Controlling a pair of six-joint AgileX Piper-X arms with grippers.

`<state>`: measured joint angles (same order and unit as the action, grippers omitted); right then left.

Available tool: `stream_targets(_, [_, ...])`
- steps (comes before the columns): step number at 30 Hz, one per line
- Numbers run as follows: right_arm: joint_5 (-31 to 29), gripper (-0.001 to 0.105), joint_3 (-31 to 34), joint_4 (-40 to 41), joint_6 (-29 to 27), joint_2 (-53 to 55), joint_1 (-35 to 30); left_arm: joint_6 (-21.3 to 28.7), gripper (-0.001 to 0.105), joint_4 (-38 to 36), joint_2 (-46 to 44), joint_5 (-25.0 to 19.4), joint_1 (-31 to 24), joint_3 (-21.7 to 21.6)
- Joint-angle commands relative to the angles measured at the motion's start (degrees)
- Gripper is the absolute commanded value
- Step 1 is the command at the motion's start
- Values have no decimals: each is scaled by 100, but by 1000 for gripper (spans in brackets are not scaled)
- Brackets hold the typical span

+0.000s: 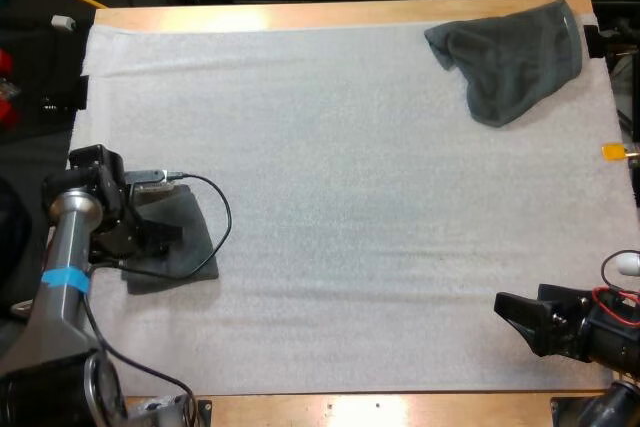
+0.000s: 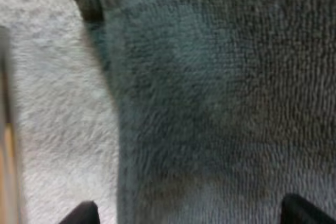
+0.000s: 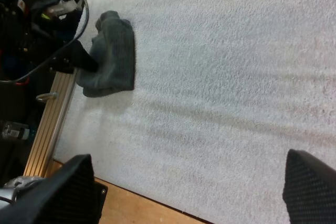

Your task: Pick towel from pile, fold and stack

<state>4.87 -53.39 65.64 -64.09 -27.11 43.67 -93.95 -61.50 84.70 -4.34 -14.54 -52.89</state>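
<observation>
A folded dark grey-green towel [image 1: 190,247] lies flat near the mat's left edge. My left gripper [image 1: 168,235] sits low over its left part. In the left wrist view the folded towel [image 2: 210,103] lies just below my left gripper [image 2: 191,213], which is open: its fingertips [image 2: 81,214] stand wide apart, one by the towel's edge, the other over the cloth. A crumpled towel [image 1: 510,57] lies at the mat's far right corner. My right gripper [image 1: 512,313] hovers open near the front right, holding nothing. From the right wrist view, the folded towel [image 3: 113,56] lies beside the left gripper [image 3: 79,60].
The white mat [image 1: 350,207] covers most of the wooden table [image 1: 300,15]. The table's left edge [image 3: 52,108] runs close beside the folded towel.
</observation>
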Motion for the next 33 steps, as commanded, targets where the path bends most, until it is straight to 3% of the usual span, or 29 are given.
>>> stream_targets(1, [51, 71, -10, -25, -2, -6, 1, -6, 65, -47, -159, -138, 12, -31])
stream_targets(5, [51, 71, -10, -25, -2, -6, 1, -91, 65, -58, -530, -95, 12, -31])
stream_targets(9, [51, 71, -10, -25, -2, -6, 1, -167, 65, 14, -909, 437, 12, -31])
stream_targets(13, [51, 71, -10, -25, -2, -6, 1, -272, 65, 259, -940, 681, 12, -31])
stream_targets(25, [32, 71, -10, -25, -2, -6, 1, -517, 65, 1494, -895, 922, 12, -31])
stream_targets(33, [13, 71, -10, -25, 10, -6, 1, -517, 65, 1644, -161, 936, 12, -31])
